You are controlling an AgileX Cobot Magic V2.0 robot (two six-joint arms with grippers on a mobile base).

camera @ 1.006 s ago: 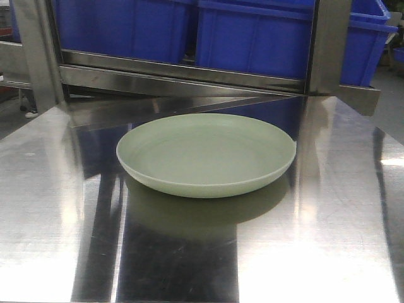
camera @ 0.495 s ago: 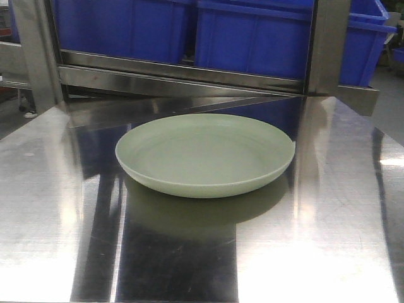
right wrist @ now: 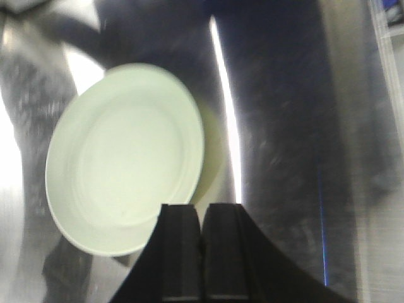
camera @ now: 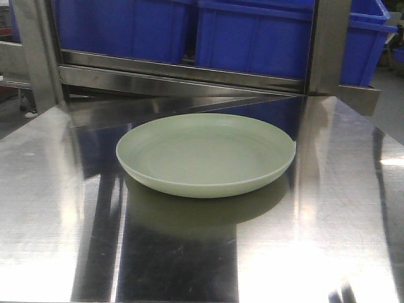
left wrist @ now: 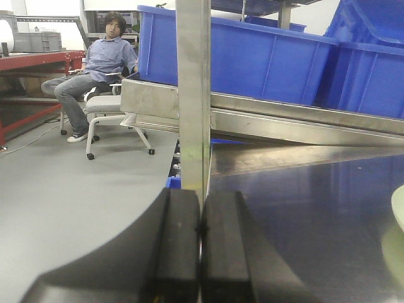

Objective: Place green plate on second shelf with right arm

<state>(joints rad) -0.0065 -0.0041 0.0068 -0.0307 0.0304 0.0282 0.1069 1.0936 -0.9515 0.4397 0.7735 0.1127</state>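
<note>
Green plate (camera: 206,154) unmoved: flat on worktop (camera: 341,221), centred, toward far edge. New dark blur (camera: 344,293) at near right corner, likely your right hand (right wrist: 202,214) arriving. It is still moving toward the plate, fingers pressed together, empty. Open before grasping.

A brushed stainless-steel tabletop (camera: 50,221) is shown, its glossy surface streaked with bright glare and dark bluish reflections. A round, shallow, pale sage-green plate (camera: 205,154) is set flat and right way up on it, near the middle and somewhat toward the rear edge. A dim green reflection of the plate is thrown on the metal just in front of it. In the right wrist view the plate (right wrist: 123,158) is seen from above on the same steel (right wrist: 284,126), with faint concentric rings inside its low rim.
</note>
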